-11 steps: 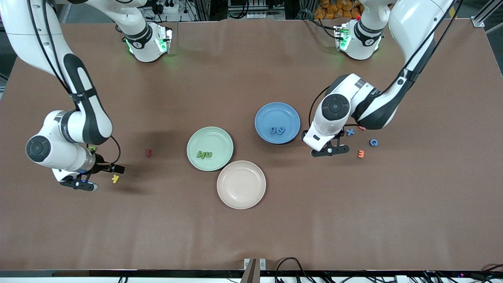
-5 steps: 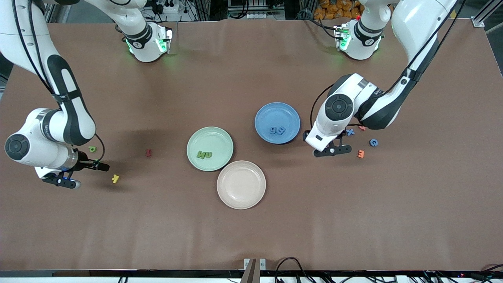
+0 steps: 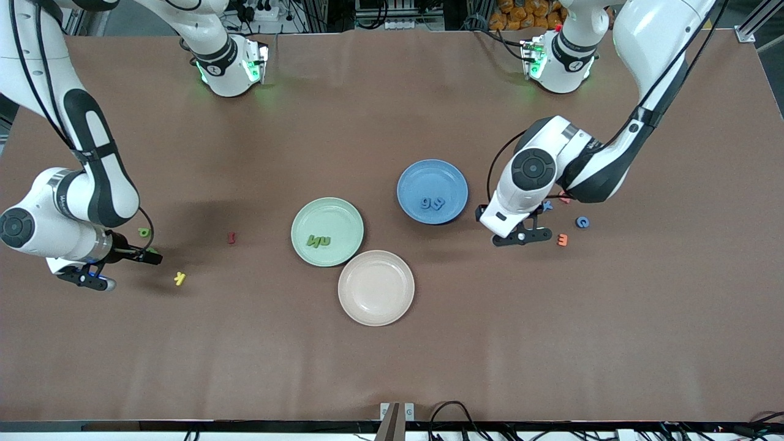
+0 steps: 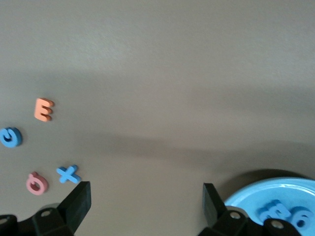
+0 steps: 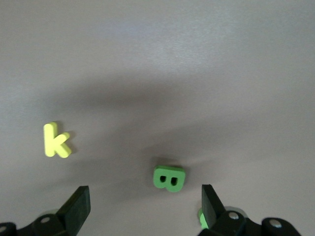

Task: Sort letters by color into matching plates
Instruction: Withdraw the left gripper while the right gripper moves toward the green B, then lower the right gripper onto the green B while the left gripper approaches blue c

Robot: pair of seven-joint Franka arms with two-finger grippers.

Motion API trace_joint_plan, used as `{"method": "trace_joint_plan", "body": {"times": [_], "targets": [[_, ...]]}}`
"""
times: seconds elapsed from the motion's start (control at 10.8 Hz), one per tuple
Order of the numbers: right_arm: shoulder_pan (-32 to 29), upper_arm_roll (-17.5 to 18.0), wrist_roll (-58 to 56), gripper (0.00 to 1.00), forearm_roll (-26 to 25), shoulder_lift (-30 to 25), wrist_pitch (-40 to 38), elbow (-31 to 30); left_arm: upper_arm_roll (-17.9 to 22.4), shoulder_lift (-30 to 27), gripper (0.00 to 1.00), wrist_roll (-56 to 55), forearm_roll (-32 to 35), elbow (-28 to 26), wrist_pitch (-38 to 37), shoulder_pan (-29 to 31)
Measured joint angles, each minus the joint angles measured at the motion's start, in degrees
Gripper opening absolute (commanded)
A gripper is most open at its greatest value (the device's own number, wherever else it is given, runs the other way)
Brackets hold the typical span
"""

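Observation:
Two green letters [image 3: 318, 241] lie in the mint green plate [image 3: 309, 214], and two blue letters [image 3: 433, 203] in the blue plate [image 3: 416, 174]. My right gripper [image 3: 86, 279] hangs open and empty, low over the right arm's end of the table. A green B [image 5: 169, 178] shows just past its open fingers [image 5: 76, 206], with a yellow k [image 5: 56, 140] beside it. My left gripper [image 3: 517, 236] is open and empty between the blue plate [image 4: 256, 189] and a blue x [image 4: 68, 174].
The pinkish-beige plate [image 3: 376, 287] touches the green plate on the side nearer the front camera. A red letter [image 3: 231, 237] lies between the right gripper and the green plate. An orange E [image 3: 562, 239], a blue c [image 3: 582, 222] and a pink letter [image 3: 564, 198] lie by the blue x.
The right arm has swung outward toward its end of the table, uncovering green letters near the yellow k. The left gripper has crept slightly toward the loose letters. Both stayed open.

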Motion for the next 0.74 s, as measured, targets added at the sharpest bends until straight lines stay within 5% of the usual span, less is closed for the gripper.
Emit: {"method": "trace_joint_plan", "body": {"times": [0.74], "targets": [[-1.35, 0.01, 0.05, 1.00, 0.02, 0.34, 9.62, -5.08, 10.20, -2.73, 1.00, 5.86, -1.76, -0.31, 0.07, -2.19]]}}
